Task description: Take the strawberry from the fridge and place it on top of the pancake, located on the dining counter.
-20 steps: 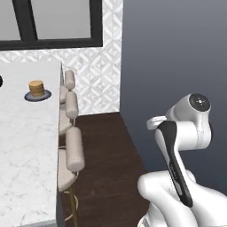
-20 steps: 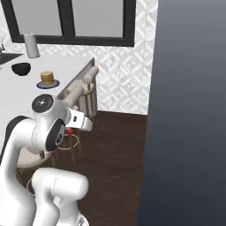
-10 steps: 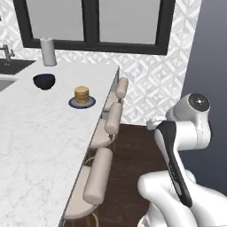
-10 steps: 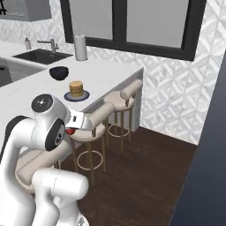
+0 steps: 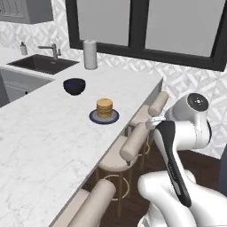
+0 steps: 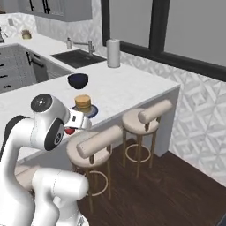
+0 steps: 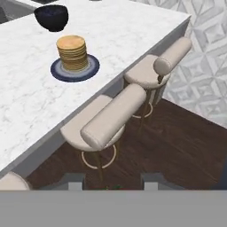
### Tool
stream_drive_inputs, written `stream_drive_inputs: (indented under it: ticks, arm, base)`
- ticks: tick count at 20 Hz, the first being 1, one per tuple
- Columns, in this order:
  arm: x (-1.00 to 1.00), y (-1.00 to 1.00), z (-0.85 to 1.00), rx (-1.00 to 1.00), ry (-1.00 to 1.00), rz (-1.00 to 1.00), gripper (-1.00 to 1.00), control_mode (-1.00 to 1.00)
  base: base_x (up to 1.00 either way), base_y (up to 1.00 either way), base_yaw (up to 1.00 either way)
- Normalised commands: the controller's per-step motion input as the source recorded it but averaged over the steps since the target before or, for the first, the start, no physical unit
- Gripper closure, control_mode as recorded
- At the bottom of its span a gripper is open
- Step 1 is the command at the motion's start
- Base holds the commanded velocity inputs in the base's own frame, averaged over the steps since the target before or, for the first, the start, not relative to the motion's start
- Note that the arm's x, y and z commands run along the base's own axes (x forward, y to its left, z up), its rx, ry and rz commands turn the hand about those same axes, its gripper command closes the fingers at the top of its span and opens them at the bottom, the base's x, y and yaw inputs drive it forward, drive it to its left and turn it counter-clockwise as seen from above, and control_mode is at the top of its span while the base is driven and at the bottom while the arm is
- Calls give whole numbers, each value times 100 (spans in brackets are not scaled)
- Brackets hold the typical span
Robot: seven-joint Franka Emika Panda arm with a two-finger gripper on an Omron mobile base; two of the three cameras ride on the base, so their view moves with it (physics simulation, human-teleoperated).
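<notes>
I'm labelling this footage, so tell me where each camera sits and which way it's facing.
Left base view: behind the arm's left, facing the dining counter and the pancake; arm at lower right.
Right base view: behind its right, facing the same counter and stools; arm at lower left, the strawberry in the pincer.
Hand view: along the pincer, looking down at stools, with fingertips at bottom.
All three views share the pancake, the dark blue bowl and the stools.

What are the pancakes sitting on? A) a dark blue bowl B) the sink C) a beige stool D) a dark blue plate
D: the pancake stack sits on a dark blue round plate on the dining counter, with the bowl standing apart behind it.
</notes>
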Motion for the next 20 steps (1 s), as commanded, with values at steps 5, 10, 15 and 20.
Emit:
stream_drive_inputs:
  ticks: [5,10,15,20]
  arm:
    - [0,0,0,0,0,0,100,100]
    - [0,0,0,0,0,0,100,100]
    - [0,0,0,0,0,0,100,100]
    - [0,0,0,0,0,0,100,100]
  base:
    - [68,-61,57]
    - [53,-60,60]
    - [41,-67,58]
    - [62,-47,61]
